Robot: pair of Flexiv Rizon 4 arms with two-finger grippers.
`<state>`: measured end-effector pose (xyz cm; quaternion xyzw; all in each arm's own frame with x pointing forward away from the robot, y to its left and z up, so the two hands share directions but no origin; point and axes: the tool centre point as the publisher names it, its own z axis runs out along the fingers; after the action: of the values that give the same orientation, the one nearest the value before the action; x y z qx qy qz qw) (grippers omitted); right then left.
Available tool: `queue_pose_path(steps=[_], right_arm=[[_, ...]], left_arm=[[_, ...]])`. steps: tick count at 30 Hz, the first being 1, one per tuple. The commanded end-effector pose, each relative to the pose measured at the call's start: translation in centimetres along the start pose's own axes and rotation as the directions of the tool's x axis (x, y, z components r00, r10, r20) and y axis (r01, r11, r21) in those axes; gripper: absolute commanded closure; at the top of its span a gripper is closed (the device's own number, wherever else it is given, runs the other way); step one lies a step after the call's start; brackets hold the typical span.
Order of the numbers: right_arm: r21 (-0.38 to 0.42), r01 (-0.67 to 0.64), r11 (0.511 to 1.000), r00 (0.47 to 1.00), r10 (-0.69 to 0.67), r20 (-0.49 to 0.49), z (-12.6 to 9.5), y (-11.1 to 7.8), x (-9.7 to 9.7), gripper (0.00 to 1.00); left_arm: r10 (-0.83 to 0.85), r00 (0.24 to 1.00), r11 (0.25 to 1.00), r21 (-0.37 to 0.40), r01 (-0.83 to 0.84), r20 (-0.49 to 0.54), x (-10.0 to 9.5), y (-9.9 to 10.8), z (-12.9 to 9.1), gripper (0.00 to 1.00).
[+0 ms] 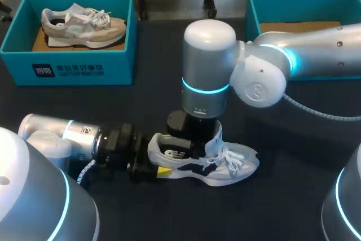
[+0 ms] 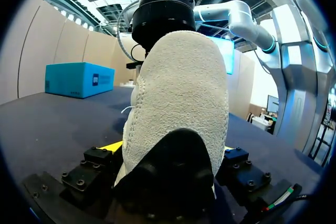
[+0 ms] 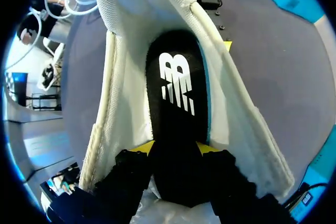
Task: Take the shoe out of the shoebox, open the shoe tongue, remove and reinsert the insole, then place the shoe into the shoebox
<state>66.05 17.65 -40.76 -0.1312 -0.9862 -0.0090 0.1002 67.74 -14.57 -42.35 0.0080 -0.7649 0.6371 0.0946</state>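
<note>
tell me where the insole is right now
In the right wrist view the insole sits inside the shoe, its near end gripped by the right hand.

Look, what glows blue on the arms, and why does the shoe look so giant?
Head view: a cyan light ring glows on the right arm. Left wrist view: the lens sits right behind the shoe, so it bulges huge. Right wrist view: the black insole looks dark against bright lining.
</note>
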Motion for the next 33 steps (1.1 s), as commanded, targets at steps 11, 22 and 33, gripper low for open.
queue_pose_path(steps=[11,22,33], right_arm=[[-0.073,0.010,0.997,0.999,-0.013,-0.039,2.6,0.6,3.2,1.00],[-0.235,0.021,0.972,0.998,-0.008,0.056,-1.0,0.2,4.0,1.00],[-0.377,0.025,0.926,0.990,0.030,0.138,-3.3,-0.1,3.5,1.00]], left_arm=[[-0.001,1.000,1.000,-0.001,0.001,0.004,0.1,0.2,-0.1,1.00],[-0.001,1.000,1.000,-0.001,0.001,0.004,0.1,0.2,-0.1,1.00],[-0.001,1.000,1.000,-0.001,0.001,0.004,0.1,0.2,-0.1,1.00]])
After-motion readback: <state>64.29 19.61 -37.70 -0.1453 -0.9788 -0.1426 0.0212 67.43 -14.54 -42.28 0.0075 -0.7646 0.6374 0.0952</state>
